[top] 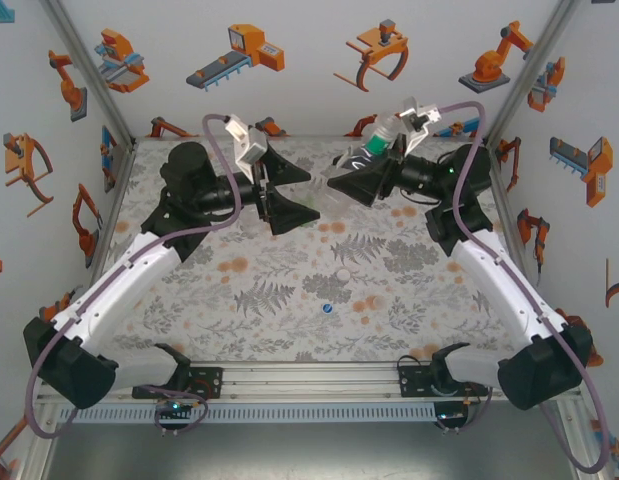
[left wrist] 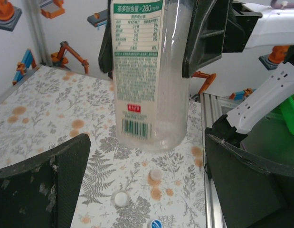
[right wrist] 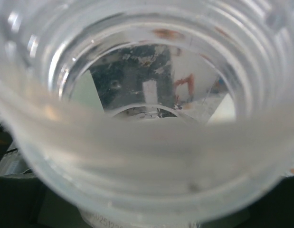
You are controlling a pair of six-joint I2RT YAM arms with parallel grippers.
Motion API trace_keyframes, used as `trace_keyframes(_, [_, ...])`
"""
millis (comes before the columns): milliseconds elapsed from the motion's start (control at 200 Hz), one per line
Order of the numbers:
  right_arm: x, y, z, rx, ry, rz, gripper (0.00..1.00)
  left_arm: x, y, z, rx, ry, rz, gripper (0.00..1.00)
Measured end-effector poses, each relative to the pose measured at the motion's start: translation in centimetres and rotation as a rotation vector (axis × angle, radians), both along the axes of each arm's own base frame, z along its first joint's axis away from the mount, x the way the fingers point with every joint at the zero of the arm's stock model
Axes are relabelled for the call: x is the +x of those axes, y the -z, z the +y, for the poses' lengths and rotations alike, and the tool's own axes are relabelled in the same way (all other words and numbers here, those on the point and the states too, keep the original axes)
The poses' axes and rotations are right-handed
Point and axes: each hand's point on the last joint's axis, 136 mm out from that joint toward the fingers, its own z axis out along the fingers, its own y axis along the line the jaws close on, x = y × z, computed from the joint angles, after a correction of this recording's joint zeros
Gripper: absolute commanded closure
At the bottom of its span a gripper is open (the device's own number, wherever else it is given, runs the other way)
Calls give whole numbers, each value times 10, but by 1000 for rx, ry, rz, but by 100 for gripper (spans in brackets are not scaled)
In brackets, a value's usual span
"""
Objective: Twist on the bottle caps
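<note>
Two pincers meet above the far half of the table. Our right pincer is clenched on the labelled bottle, whose uncapped threaded neck points back at that wrist, so the wrist itself blocks capping. Our left pincer gapes released at the base, so we judge a handover. White cap and blue cap lie mid-table, toward the near edge.

The bottle is held in the right hand, up off the worktop. Its open mouth faces back to that hand's wrist. Its bottom end is just in front of the left hand. Below the hands, on the worktop, lie the first cap, the second cap near it, and the third cap.
</note>
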Motion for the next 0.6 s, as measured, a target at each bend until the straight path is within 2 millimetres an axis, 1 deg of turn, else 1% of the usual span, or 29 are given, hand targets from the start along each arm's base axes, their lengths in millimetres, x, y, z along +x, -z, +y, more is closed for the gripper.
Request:
trace_keyframes(135, [-14,-11,13,14,-72,-19,62,-6,-7,-13,-9,46,-14,7])
trace_keyframes(270, [-23,-21,19,29,-103,-47,63,-14,-14,-21,-18,82,-28,14])
trace_keyframes(335, [-26,-22,21,31,-112,-50,63,-16,-15,-25,-20,96,-30,18])
trace_keyframes(421, [-27,-21,24,31,-119,-48,63,-19,-13,-29,-17,111,-27,26])
trace_keyframes(601, [-27,-19,27,26,-120,-52,63,-26,-9,-35,-9,144,-24,40])
